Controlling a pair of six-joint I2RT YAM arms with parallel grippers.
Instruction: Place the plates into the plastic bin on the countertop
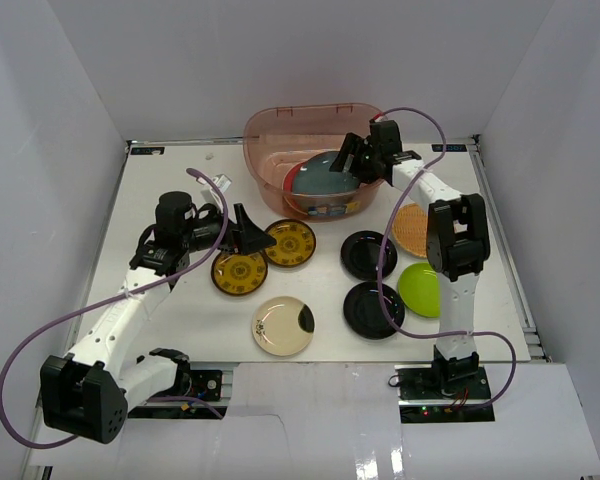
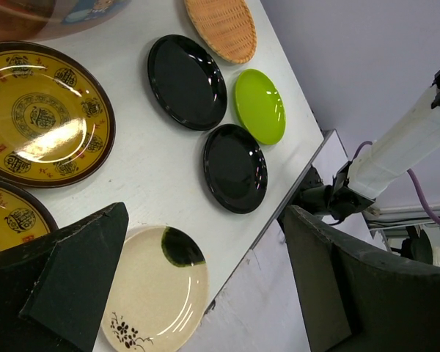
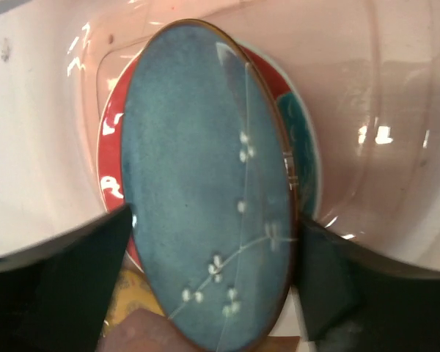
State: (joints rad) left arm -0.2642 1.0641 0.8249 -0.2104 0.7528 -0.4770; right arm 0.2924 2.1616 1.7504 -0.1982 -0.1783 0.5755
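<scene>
The blue-grey plate [image 3: 205, 183] is inside the plastic bin [image 1: 280, 118], tipped up on a slant rather than lying flat. In the right wrist view its long axis runs straight away from the right hand [image 1: 348, 160] toward the bin's far wall. Beneath it a red plate [image 3: 111, 139] lies on the bin floor. The right hand is spread to the plate's full width, one finger [image 3: 66, 286] toward each side rim, but it does not have hold of the plate.

The bin stands at the far edge of the bench [image 1: 170, 200], and its front wall leaves little space by the plate.

The left hand [image 1: 250, 232] hangs over two yellow patterned plates [image 1: 290, 243] [image 1: 239, 272], fingers wide apart and holding nothing.

On the bench lie a cream plate [image 1: 283, 325] near the front edge, two black plates [image 1: 368, 254] [image 1: 373, 309], and a lime green plate [image 1: 420, 288] and a woven plate [image 1: 410, 228] by the right arm. Bare bench separates most of them, though the two yellow ones touch.
</scene>
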